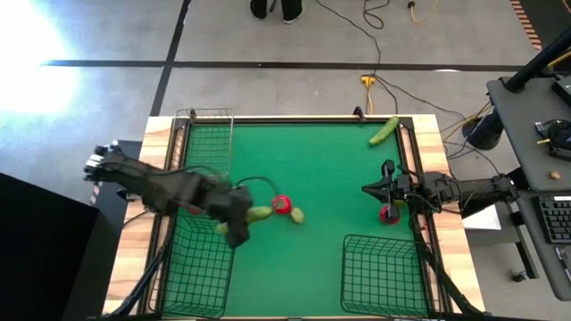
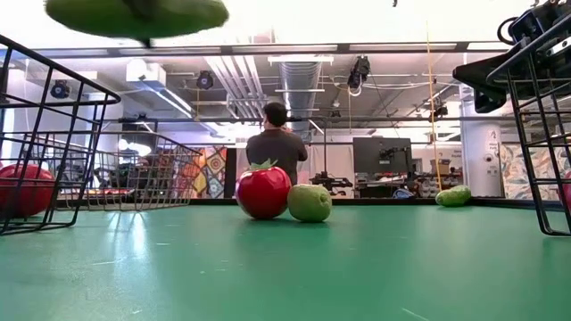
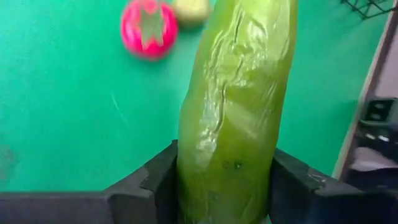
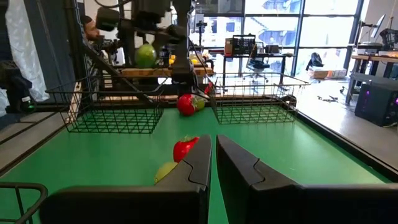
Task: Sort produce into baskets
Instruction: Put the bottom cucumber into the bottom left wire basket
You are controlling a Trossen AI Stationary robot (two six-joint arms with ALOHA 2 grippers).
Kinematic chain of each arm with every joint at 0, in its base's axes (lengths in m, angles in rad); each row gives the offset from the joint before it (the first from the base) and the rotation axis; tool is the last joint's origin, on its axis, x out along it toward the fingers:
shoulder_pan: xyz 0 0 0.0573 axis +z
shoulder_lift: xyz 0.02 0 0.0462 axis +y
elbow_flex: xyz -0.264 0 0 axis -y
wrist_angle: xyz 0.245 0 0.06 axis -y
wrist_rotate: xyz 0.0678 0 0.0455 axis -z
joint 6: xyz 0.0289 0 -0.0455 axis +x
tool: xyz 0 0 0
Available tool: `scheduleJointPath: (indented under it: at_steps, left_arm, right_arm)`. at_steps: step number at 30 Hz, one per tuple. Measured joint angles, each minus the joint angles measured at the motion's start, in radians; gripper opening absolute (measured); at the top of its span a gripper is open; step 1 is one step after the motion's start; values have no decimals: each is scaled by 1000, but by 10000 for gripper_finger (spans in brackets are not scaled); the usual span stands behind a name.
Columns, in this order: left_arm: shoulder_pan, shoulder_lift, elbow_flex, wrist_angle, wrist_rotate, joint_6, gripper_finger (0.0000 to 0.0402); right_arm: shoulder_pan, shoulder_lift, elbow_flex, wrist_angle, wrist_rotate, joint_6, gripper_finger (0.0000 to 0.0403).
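Observation:
My left gripper (image 1: 239, 221) is shut on a long green cucumber (image 3: 239, 99), held above the mat between the left baskets; the cucumber also shows at the top of the low view (image 2: 134, 16). A red tomato (image 1: 282, 204) and a pale green round fruit (image 1: 297, 215) rest side by side on the green mat, just right of it. My right gripper (image 4: 213, 163) is shut and empty, raised over the mat near the right edge. A red piece (image 4: 185, 148) and a pale yellow-green fruit (image 4: 165, 171) lie on the mat beyond its fingers. A second cucumber (image 1: 384, 131) lies at the far right corner. My left gripper pinches the cucumber between its two fingers (image 3: 155, 180), one on each long side (image 3: 189, 168), near the middle of its length. The fingers lie across the cucumber. The cucumber is lifted clear of the mat and sticks out beyond the fingers, about level.
Three wire baskets stand on the mat: a narrow one at the far left (image 1: 207, 143), one at the near left (image 1: 192, 267) and one at the near right (image 1: 384, 272). A red piece (image 2: 22, 189) shows through the left basket's wires. A person (image 2: 277, 143) stands beyond the table.

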Motion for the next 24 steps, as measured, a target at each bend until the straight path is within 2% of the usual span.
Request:
scheduleJointPath:
  at_steps: [6, 10, 13, 18, 24]
  left_arm:
    - [-205, -114, -128, -32, 14, -410, 164]
    - [-326, -130, -245, -23, 16, -715, 165]
    - [-388, -117, -333, 38, 24, -850, 165]
    - [-439, -59, -410, 161, 71, -849, 166]
    - [-464, 39, -414, 185, 99, -657, 166]
  right_arm:
    - [0, 0, 0, 0, 0, 0, 18]
    - [0, 0, 0, 0, 0, 0, 18]
    - [0, 0, 0, 0, 0, 0, 18]
    - [0, 0, 0, 0, 0, 0, 18]
    - [0, 0, 0, 0, 0, -10, 18]
